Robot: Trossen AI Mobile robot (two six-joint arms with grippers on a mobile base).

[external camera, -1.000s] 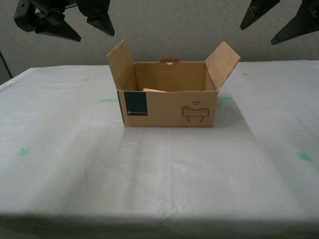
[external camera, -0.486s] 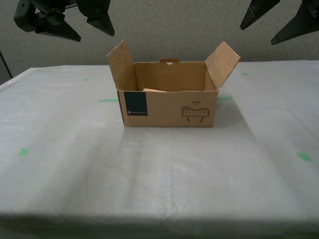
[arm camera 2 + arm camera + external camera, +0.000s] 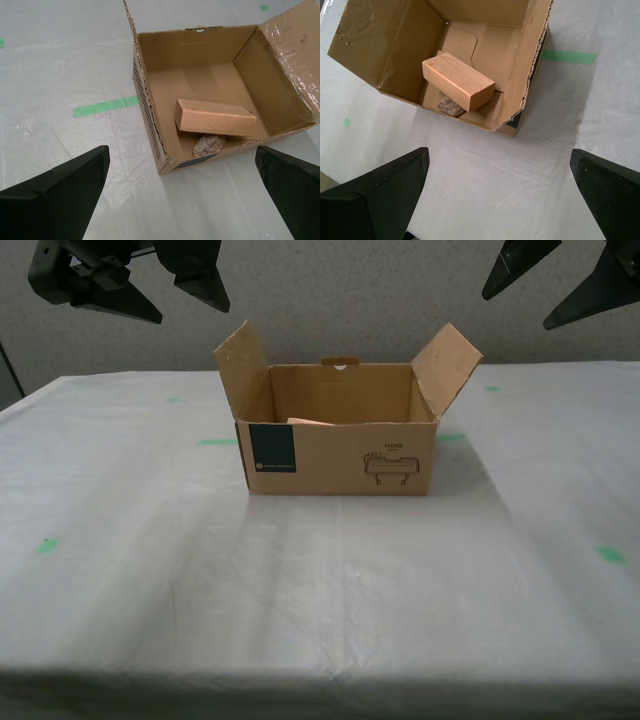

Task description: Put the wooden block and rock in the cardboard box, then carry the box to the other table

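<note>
Cardboard box (image 3: 338, 443): brown, flaps up, standing near the middle of the counter (image 3: 300, 600), which is covered in wrinkled white-grey cloth with small green tape marks (image 3: 217, 442). A navy label and a line drawing show on its front wall.

Wooden block (image 3: 215, 117): pale, lying inside the box, propped at a tilt over the rock.

Rock (image 3: 209, 145): small and speckled, on the box floor beneath the block, touching it, against the front wall.

My first gripper (image 3: 500, 192): raised above the counter, looking down into the box, jaws wide, holding nothing.

My second gripper (image 3: 182, 187): likewise raised, jaws wide and empty.

Step in hand: loading looks done, and the box appears to rest on the cloth-covered counter already. If so, little remains. Should a further carry be needed, each gripper would have to come down to one side wall and press inward together.
</note>
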